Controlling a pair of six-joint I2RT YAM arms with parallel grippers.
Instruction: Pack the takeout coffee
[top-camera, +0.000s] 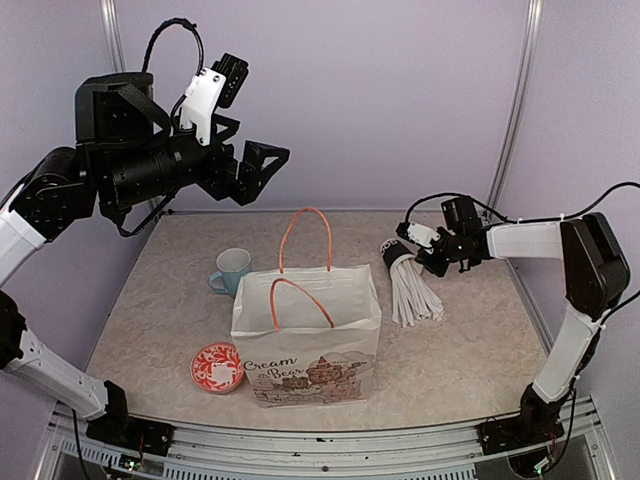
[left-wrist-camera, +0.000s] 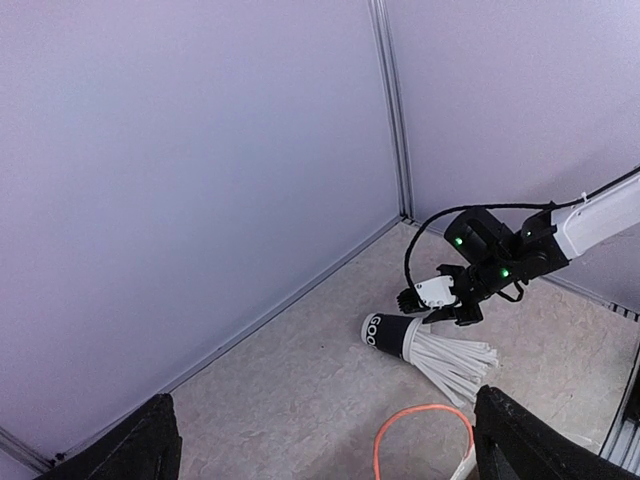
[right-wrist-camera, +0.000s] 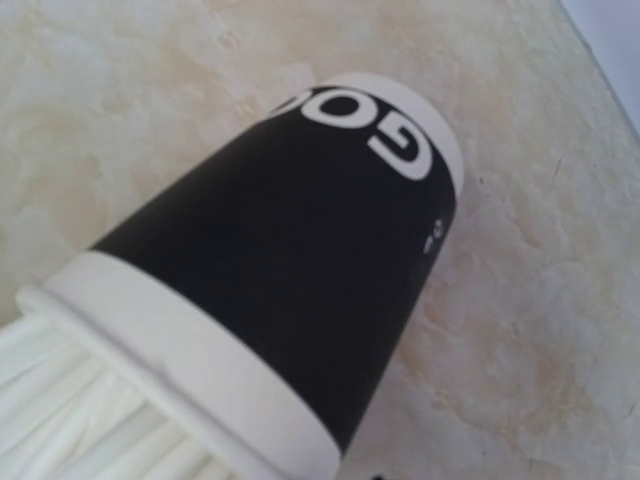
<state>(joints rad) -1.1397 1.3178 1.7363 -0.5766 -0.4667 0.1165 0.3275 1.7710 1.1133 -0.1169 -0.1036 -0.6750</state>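
Top external view: the left gripper was raised in the upper left of the frame, clear of the table, jaws apart and holding nothing. A printed paper bag stood upright at centre, mouth open, orange handles up. A light blue mug stood just beside the bag's upper left corner, and a red patterned disc lay at its lower left. Right of the bag a black cup with straws lay on its side, the white straws fanned toward the bottom of the frame. The right gripper was at this cup; whether its jaws were parted or closed could not be told. Left wrist view: the left arm's own fingers showed at the two bottom corners, wide apart, with one orange handle between them at the bottom edge; the right gripper sat at centre right, right above the tipped cup. Right wrist view: the tipped cup filled the frame, white lettering near its base at top, straws at lower left; the gripper's own fingers did not show. The takeout coffee could not be made out for certain in any view; whether it was this tipped cup, and whether it sat inside the bag, could not be told.
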